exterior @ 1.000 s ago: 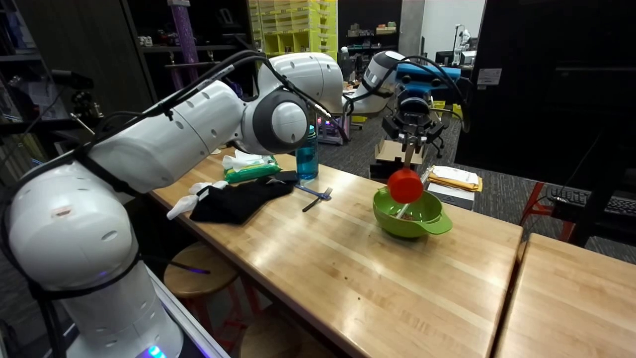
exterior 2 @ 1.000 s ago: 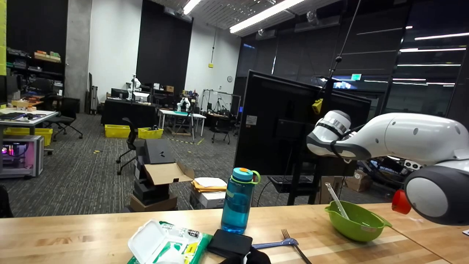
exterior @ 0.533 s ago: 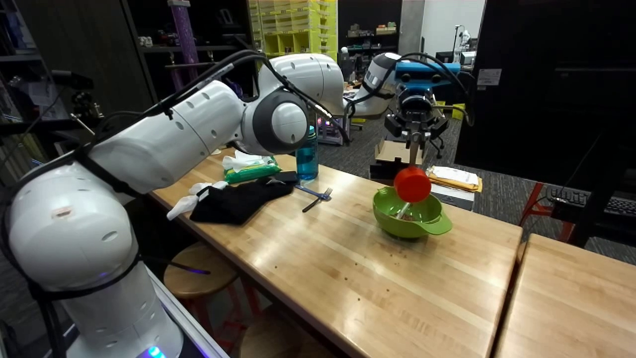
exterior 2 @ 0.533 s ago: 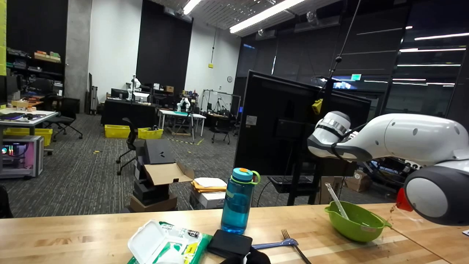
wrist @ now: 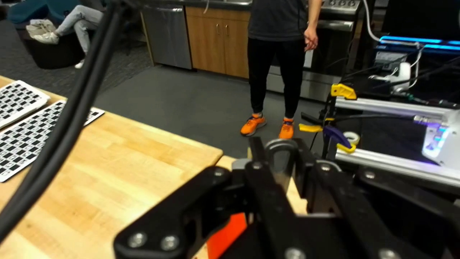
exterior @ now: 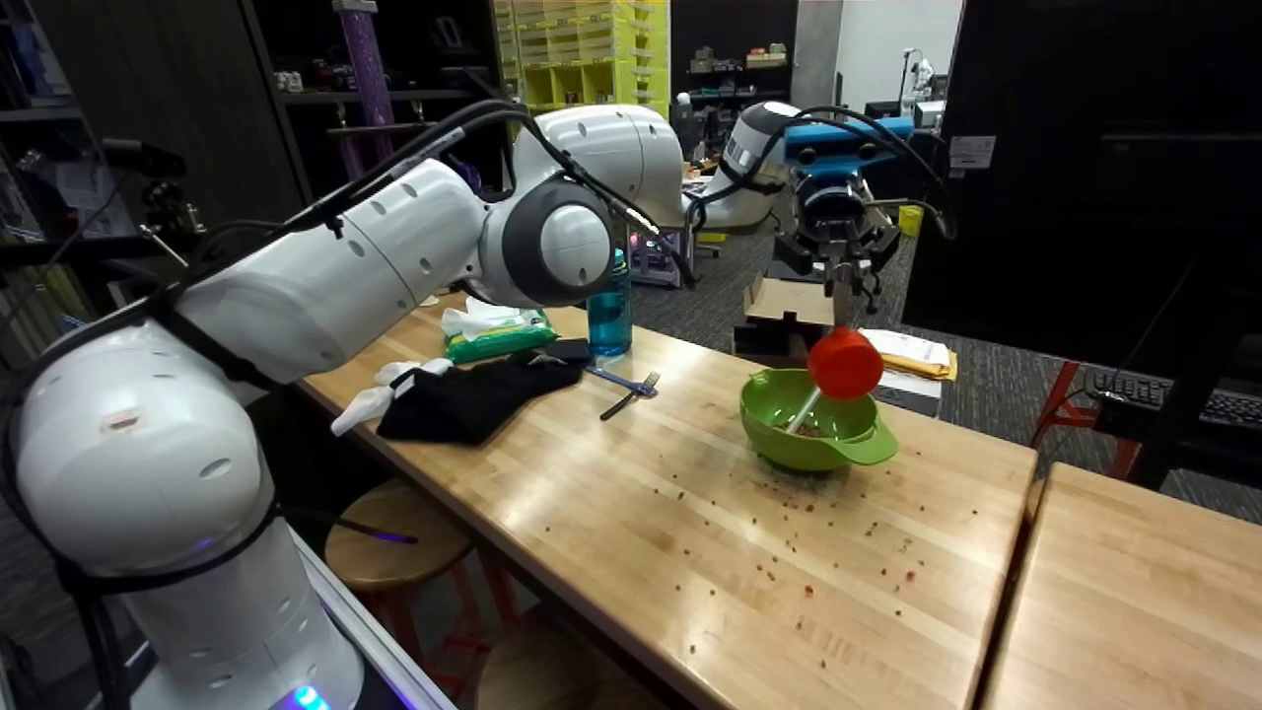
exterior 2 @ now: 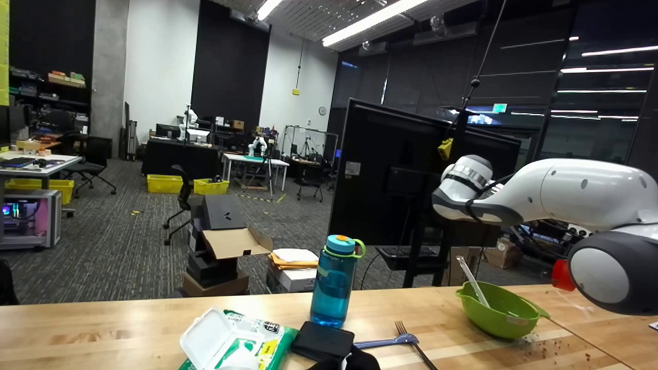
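My gripper (exterior: 841,268) is shut on the handle of a red measuring cup (exterior: 846,363). The cup hangs below the fingers, above the right rim of a green bowl (exterior: 784,449). In the wrist view, the fingers (wrist: 278,151) close around the handle's looped end, and part of the red cup (wrist: 228,233) shows below. The cup (exterior 2: 564,276) is partly hidden by the arm in an exterior view. The bowl (exterior 2: 501,324) holds a clear utensil (exterior 2: 473,281) leaning on its rim and some brownish bits. Several small reddish-brown bits (exterior: 808,591) lie scattered on the table before the bowl.
A blue bottle (exterior: 609,311), a wipes pack (exterior: 498,340), black cloth (exterior: 473,402) and a crossed fork and blue utensil (exterior: 631,391) are on the wooden table (exterior: 611,493). A person (wrist: 276,54) stands beyond the table. Checkered boards (wrist: 32,133) lie on the neighbouring table.
My gripper and the red cup have shifted right in an exterior view, and the gripper has turned. Bits have fallen from the cup and many more now lie on the table.
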{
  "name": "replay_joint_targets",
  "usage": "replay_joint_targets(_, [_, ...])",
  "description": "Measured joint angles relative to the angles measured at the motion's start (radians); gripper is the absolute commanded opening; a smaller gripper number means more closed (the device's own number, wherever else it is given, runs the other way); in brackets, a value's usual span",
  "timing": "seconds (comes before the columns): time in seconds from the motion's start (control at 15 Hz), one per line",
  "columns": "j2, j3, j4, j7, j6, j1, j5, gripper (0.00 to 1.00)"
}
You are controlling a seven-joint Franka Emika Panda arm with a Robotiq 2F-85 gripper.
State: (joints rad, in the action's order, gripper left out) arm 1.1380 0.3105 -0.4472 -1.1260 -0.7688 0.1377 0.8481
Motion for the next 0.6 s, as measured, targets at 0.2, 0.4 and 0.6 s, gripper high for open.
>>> replay_joint_targets(0.2, [0.0,-0.058,0.031,0.107,-0.066,0.028,-0.093,0.06])
replay_joint_targets(0.4, [0.0,-0.112,0.055,0.185,-0.097,0.059,-0.232,0.06])
replay_joint_targets(0.6, [0.0,-0.142,0.077,0.241,-0.161,0.075,-0.371,0.06])
